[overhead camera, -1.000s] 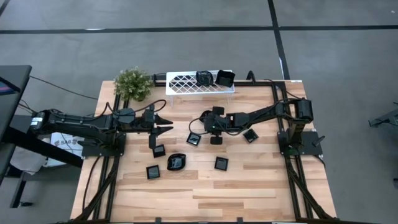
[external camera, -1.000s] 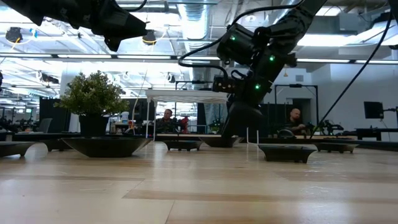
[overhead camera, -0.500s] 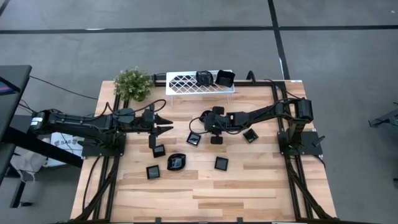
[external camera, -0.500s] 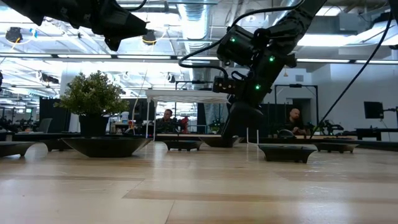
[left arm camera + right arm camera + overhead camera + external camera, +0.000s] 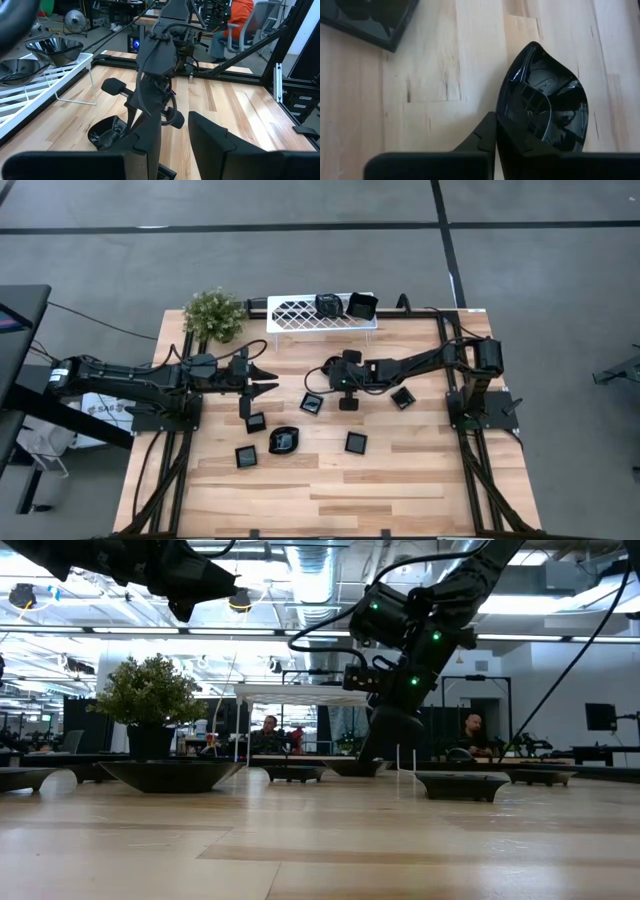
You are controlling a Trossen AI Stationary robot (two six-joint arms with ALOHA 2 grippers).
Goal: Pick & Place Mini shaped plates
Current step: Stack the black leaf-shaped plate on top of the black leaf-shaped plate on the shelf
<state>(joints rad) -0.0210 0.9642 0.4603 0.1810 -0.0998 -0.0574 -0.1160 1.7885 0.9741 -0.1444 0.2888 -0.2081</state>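
Right gripper (image 5: 330, 372): low over the table's middle, fingers closed on the rim of a leaf-shaped plate (image 5: 542, 107). The right wrist view shows one finger (image 5: 482, 137) outside the rim and the plate wall pinched edge-on; a rim pinch suits so shallow a dish, which offers nothing else to hold.

Held plate, position: directly at the fingertips, level and upright rather than standing on edge; whether it has left the wood cannot be told.

Left gripper (image 5: 268, 378): raised, to the left of the right gripper, fingers part-way apart with nothing between them. Judged to be waiting clear of the working arm.

Loose plates: a square plate (image 5: 311, 403) just beside the right gripper, another square plate (image 5: 403, 397) back along its arm, a rounded plate (image 5: 284, 441) and further squares toward the near edge of the table, all flat on the wood.

White rack (image 5: 300, 313): beyond the right gripper, at the table's rear edge; two plates (image 5: 345, 306) already stand on it, so it is judged the destination.

Step in hand: grasp made; the lift and carry to the rack are not yet done.

Risk: glossy rim, narrow pinch; the dish may swing or slip.
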